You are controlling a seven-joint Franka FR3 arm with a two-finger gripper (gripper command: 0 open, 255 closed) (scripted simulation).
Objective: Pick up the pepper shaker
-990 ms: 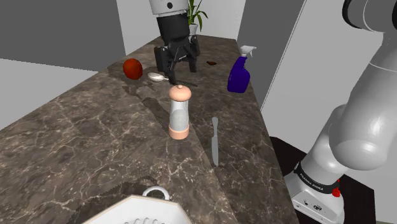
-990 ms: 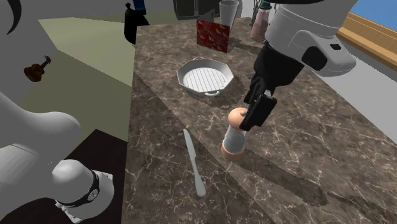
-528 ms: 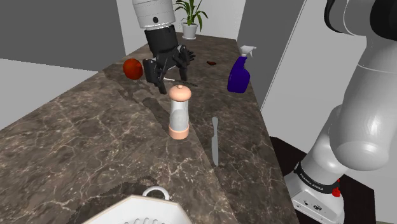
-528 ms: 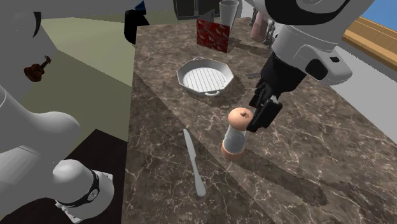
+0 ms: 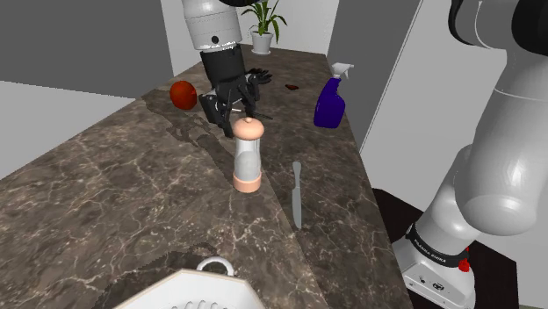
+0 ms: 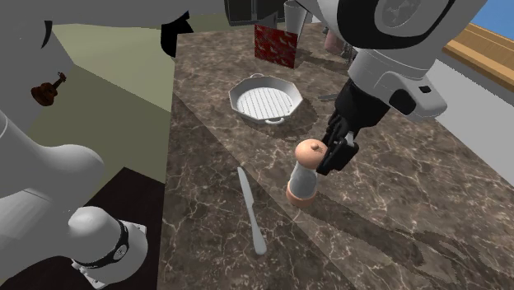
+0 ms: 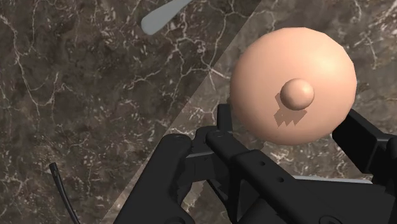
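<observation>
Standing upright near the middle of the shoulder view, the pepper shaker (image 5: 248, 156) has a peach cap and base and a pale body, and rests on the dark marbled counter (image 5: 105, 193). The black gripper (image 5: 230, 110) hangs just behind its cap with its fingers spread apart. In the wrist view they flank the rounded cap, and contact cannot be told. A grey knife (image 5: 296, 195) lies just right of the shaker. A blue spray bottle (image 5: 331, 101) stands toward the upper right.
</observation>
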